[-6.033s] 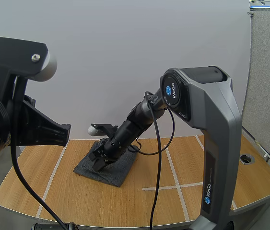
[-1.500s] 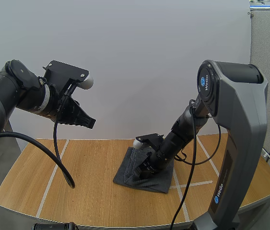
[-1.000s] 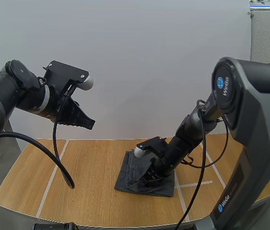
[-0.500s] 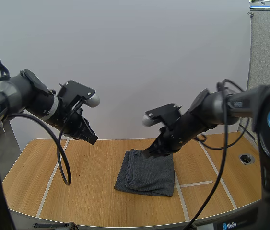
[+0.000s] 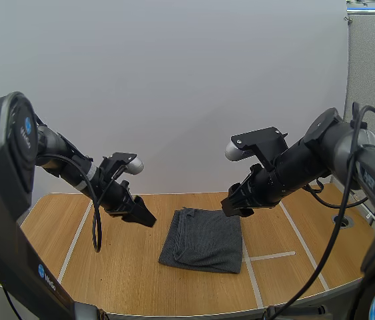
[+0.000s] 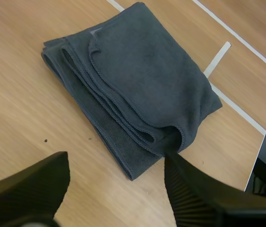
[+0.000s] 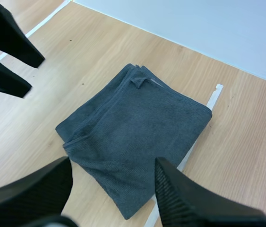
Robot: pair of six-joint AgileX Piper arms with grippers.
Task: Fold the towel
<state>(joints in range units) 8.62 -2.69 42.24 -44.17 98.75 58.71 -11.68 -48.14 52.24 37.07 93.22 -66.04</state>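
- While the folded dark grey towel [image 5: 204, 240] lies flat on the middle of the wooden table [image 5: 107, 267], an arm hangs above the table on each side of it, and neither touches it.
- The left gripper [image 5: 142, 215] hovers just beside the towel's left edge, its two fingers spread apart with nothing between them.
- In the left wrist view those fingers [image 6: 29, 189] stand wide, with the towel [image 6: 137, 90] on the table below them.
- The right gripper [image 5: 235, 205] hovers above the towel's far right corner, its fingers likewise parted and empty.
- In the right wrist view the towel [image 7: 133, 127] lies beyond the spread fingers [image 7: 189, 203], with the left gripper [image 7: 26, 75] near its other side.
- The towel's layered edges stack along one side, and a small corner is turned over.
- A white tape line [image 5: 267, 256] on the table meets the towel's right edge.
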